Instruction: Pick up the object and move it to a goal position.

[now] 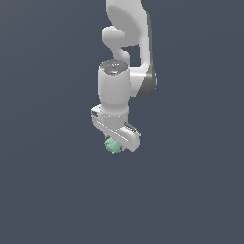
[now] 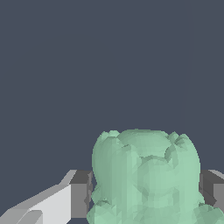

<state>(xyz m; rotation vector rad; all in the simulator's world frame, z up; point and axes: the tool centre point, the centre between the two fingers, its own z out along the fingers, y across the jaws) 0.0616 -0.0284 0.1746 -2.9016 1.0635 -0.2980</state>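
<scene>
Plain slate backdrop; mint-green object [image 2: 146, 177] between claw [image 1: 116, 144] fingers.

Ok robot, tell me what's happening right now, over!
Gripper open around green lump. Fingers on both its sides. Nothing else in view, over.

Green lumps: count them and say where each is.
1. The mint-green lump sits between the tool fingers; none elsewhere in either view.
</scene>
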